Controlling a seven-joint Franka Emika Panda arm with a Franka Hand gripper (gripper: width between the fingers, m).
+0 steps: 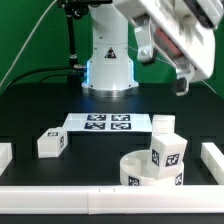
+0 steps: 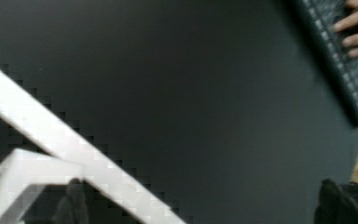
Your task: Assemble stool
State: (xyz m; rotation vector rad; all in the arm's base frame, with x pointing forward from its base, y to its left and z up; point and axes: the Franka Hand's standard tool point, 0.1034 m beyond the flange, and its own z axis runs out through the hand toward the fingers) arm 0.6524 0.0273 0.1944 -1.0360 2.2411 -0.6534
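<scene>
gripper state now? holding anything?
Gripper: open, jaws wide apart, holding nothing.

A leg (image 1: pixel 168 153) stands on the seat (image 1: pixel 135 171); the blurred claw (image 1: pixel 165 64) seemingly hangs open above.

We note exterior view: low, at near edge of table (image 1: pixel 40 110), facing arm base (image 1: pixel 108 62) at upper centre; seat (image 1: pixel 138 170) at lower right nearest lens. Wrist view: on arm, tilted, looking past fingertips (image 2: pixel 64 205) at table (image 2: pixel 176 90). Shared: dark table, perhaps white border block (image 2: pixel 51 125); we cannot tell which.
</scene>
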